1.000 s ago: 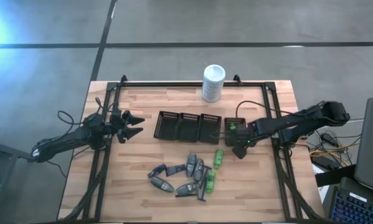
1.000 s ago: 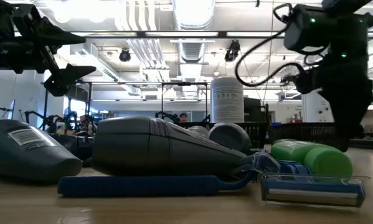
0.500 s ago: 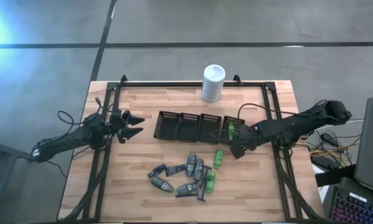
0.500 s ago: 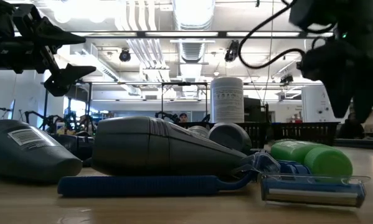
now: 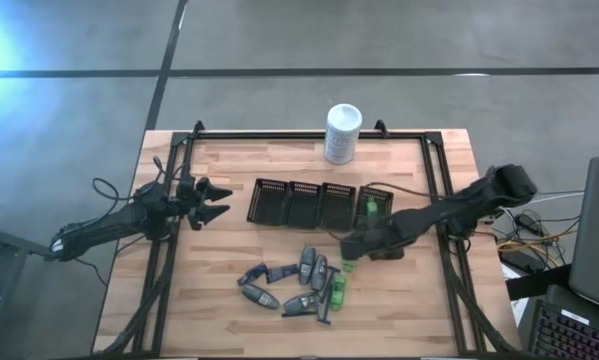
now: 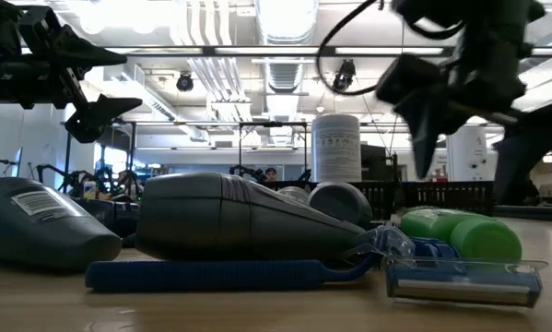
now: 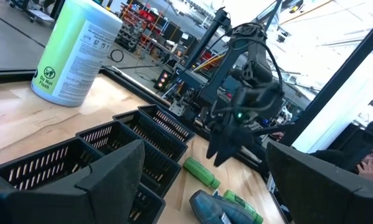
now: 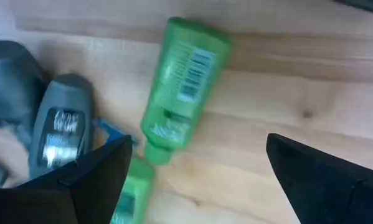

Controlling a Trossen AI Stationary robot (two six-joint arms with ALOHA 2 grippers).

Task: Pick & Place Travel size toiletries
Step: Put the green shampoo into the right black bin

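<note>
The travel size toiletries lie on the table in a loose pile (image 5: 297, 282): grey tubes, green bottles and a blue-handled razor (image 6: 257, 273). One green bottle (image 5: 351, 256) lies flat apart from the pile, and another green bottle (image 5: 371, 208) lies in the black mesh tray's rightmost compartment. My right gripper (image 5: 347, 245) hangs open just above the lone bottle (image 8: 183, 87), one finger standing on each side without touching it. My left gripper (image 5: 219, 205) waits open, left of the tray (image 5: 269, 203).
The white canister (image 5: 342, 133) stands at the table's far edge behind the tray. A black frame (image 5: 429, 160) runs around the table top. Bare wood lies to the left and right of the pile. A grey tube (image 8: 61, 130) and a second green bottle (image 8: 130, 193) lie close to the right gripper.
My right gripper has swung from beside the tray's rightmost compartment toward the table's left and near edge, and now hangs over the lone green bottle. The toiletries have not moved.
</note>
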